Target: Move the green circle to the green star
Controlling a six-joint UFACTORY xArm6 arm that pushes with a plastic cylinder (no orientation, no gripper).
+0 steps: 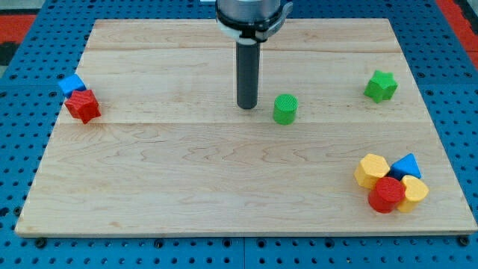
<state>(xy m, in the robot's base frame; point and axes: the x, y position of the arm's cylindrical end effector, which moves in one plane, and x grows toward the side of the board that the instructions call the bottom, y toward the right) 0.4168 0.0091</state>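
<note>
On the wooden worktop (187,187), at the view's far left, a blue block (71,84) touching a red block (83,105) just below it. Near the middle, the end effector: a plain dark rod, grasping nothing, with my tip (247,107) down on the wood. Just right of the tip, close but apart, the green circle (284,109). Farther right and slightly higher, well apart, the green star (381,86). At the lower right, a tight cluster: yellow hexagon (371,170), red cylinder (387,194), blue triangle (407,166), second yellow block (413,190)
</note>
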